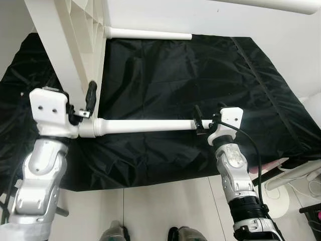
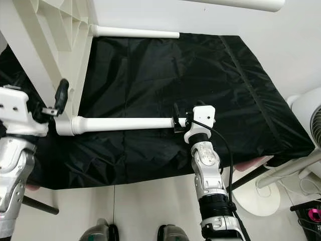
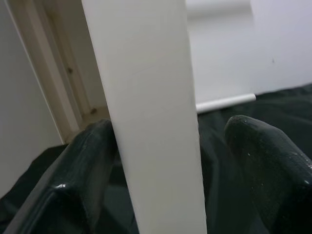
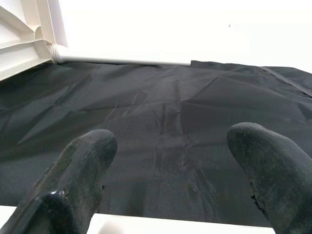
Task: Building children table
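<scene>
The white table top [image 1: 65,35] stands on its edge at the left, over a black cloth [image 1: 200,70]. One white leg [image 1: 145,125] sticks out sideways from its lower corner, and a second leg [image 1: 148,34] juts out farther back. My left gripper [image 1: 85,98] straddles the table's rim [image 3: 151,117] just above the near leg's base. One finger touches the rim and the other stands off it. My right gripper [image 1: 200,123] is at the near leg's free end, fingers [image 4: 83,165] wide apart, with the leg [image 4: 146,225] just beneath them.
The cloth covers a work table up to the white wall behind. Pale tiles lie in front of it, with my feet [image 1: 113,233] at the bottom edge. A white fan and stand [image 2: 301,130] with cables crowd the right side. Another white tube [image 1: 281,4] crosses the top right.
</scene>
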### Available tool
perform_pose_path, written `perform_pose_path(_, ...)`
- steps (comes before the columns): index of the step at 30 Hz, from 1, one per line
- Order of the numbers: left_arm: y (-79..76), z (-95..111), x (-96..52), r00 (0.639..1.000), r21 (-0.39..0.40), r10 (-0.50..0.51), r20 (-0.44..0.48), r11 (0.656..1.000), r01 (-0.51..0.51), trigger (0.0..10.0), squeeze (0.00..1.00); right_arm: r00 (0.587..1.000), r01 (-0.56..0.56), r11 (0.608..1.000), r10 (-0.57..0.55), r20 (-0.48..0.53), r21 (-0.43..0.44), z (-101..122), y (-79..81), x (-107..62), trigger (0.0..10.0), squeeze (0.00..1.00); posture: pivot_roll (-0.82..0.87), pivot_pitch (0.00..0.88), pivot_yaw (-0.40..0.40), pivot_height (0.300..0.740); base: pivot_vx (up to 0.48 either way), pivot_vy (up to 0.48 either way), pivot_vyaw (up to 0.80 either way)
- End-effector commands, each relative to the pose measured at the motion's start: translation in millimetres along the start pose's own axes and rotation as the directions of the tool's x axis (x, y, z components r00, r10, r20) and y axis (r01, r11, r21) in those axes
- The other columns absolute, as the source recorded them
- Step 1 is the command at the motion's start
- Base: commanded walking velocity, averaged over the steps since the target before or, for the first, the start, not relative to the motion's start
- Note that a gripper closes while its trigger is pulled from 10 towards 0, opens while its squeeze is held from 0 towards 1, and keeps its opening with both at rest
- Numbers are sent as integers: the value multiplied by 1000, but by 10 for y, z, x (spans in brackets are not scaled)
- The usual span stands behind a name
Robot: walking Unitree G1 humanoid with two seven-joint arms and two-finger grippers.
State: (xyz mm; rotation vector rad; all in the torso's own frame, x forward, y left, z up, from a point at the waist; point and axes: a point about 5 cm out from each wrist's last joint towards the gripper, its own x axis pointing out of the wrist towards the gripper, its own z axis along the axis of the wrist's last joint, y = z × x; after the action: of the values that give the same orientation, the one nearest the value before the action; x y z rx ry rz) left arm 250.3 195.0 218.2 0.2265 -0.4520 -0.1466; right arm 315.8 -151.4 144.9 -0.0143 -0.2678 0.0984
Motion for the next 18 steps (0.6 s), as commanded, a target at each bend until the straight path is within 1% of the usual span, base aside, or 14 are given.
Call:
perform_pose_path(1, -143, -15, -43, 972, -8, -234, -23, 972, 234, 10000, 0, 1000, 1, 1000, -1, -3, 16, -25, -5, -15, 10000, 0, -7, 100, -1, 740, 0, 0, 0)
perform_pose_path(2, -143, -15, -43, 972, -8, -234, -23, 972, 234, 10000, 0, 1000, 1, 1000, -1, -3, 16, -25, -5, -15, 10000, 0, -7, 100, -1, 740, 0, 0, 0)
perform_pose_path(4, -111, 6, -107, 975, -12, -222, -31, 975, 221, 10000, 0, 1000, -6, 1000, 6, -7, 18, -36, 13, -21, 10000, 0, 5, 106, -4, 740, 0, 0, 0)
perform_pose_path(7, -101, 21, -137, 976, -5, -213, -35, 977, 213, 10000, 0, 1000, -10, 1000, 10, -9, 18, -42, 19, -22, 10000, 0, 14, 107, -4, 740, 0, 0, 0)
perform_pose_path(9, -89, 49, -206, 981, -12, -188, -47, 982, 188, 10000, 0, 1000, -13, 1000, 13, -10, 20, -47, 22, -17, 10000, 0, 23, 108, -7, 740, 0, 0, 0)
perform_pose_path(10, -89, 49, -206, 981, -12, -188, -47, 982, 188, 10000, 0, 1000, -13, 1000, 13, -10, 20, -47, 22, -17, 10000, 0, 23, 108, -7, 740, 0, 0, 0)
perform_pose_path(13, -102, 94, -322, 985, -35, -168, -51, 985, 166, 10000, 0, 1000, -21, 999, 21, -9, 24, -51, 39, 8, 10000, 0, 46, 110, -16, 740, 0, 0, 0)
perform_pose_path(15, -83, 124, -343, 990, 4, -134, -33, 991, 134, 10000, 0, 999, -30, 999, 31, -10, 26, -58, 58, 16, 10000, 0, 51, 108, -18, 740, 0, 0, 0)
perform_pose_path(18, -152, 151, -359, 992, -5, -127, -14, 992, 127, 10000, 0, 999, -50, 998, 51, -9, 25, -64, 91, 15, 10000, 0, 60, 104, -27, 740, 0, 0, 0)
